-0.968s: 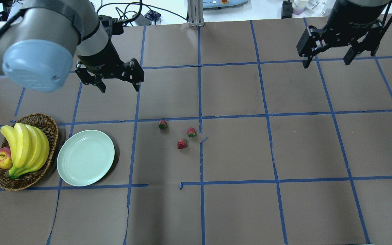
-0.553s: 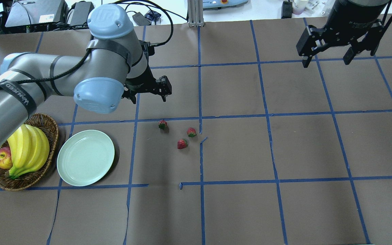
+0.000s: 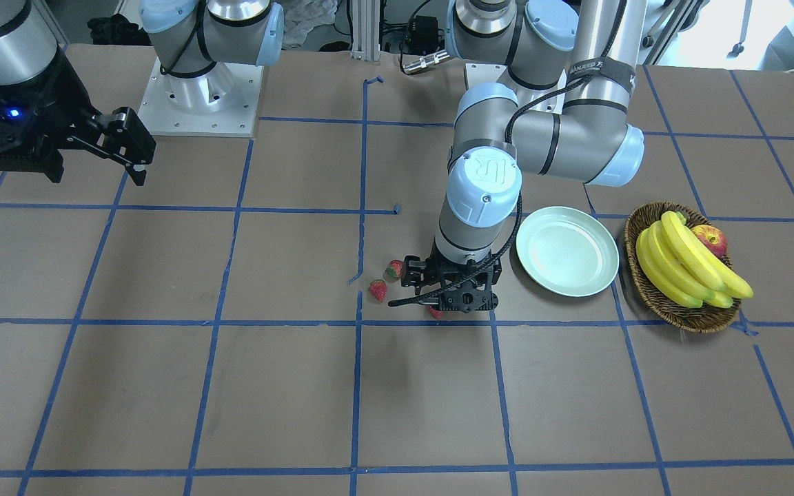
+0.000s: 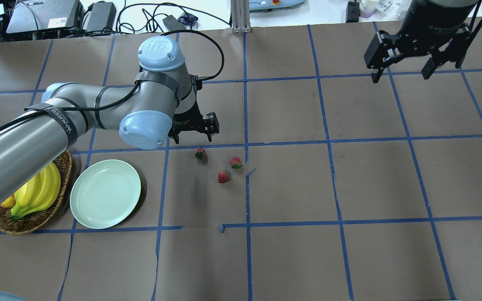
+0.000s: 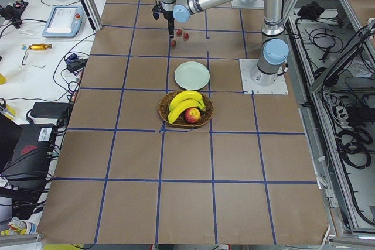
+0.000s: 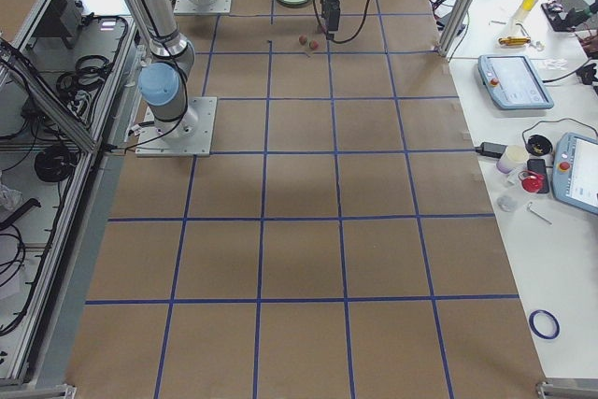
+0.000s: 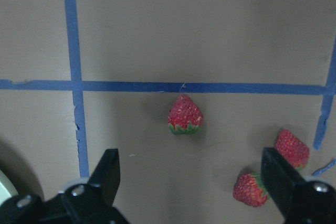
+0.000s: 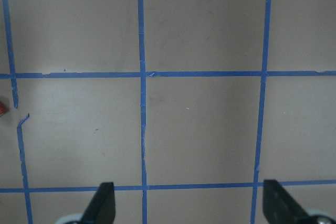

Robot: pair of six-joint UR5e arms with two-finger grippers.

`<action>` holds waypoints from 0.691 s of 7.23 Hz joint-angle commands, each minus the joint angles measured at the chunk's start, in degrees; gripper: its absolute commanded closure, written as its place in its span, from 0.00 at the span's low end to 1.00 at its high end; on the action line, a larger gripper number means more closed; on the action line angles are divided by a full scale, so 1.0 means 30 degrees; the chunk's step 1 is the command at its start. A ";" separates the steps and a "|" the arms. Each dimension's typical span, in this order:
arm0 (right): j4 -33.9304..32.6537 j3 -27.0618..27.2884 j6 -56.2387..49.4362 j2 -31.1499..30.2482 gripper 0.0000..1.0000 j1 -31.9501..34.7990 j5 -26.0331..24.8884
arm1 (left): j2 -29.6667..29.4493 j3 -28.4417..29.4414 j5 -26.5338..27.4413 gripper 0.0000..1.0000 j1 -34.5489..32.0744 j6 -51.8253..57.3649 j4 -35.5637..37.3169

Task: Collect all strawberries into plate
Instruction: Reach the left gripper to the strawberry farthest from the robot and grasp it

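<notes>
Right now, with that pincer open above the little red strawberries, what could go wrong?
1. The left pincer is open wide over the nearest small red green-topped strawberry. One finger sits close to the other two strawberries, so coming down may knock them away.
2. That berry is tiny and tapered, so it could squirt out as the fingers close and never reach the round pale mint-green plate.

On my table, brown and gridded with blue tape, lay three strawberries close together, one pale green plate, and one wicker basket just beside it.
</notes>
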 commanded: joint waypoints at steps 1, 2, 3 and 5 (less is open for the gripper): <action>-0.0018 -0.0001 0.0003 0.0001 0.00 0.0000 -0.0002 | -0.0763 -0.0726 -0.0049 0.10 -0.0019 -0.0031 0.1071; -0.0019 0.0028 0.0003 0.0001 0.00 0.0000 0.0027 | -0.1347 -0.0992 -0.0050 0.10 -0.0019 -0.0264 0.2527; -0.0019 0.0028 0.0003 0.0001 0.00 0.0000 -0.0002 | -0.1846 -0.0994 -0.0050 0.10 -0.0019 -0.0498 0.3121; -0.0018 0.0028 0.0003 0.0001 0.00 0.0000 0.0027 | -0.2435 -0.0994 0.0066 0.25 -0.0048 -0.0530 0.3741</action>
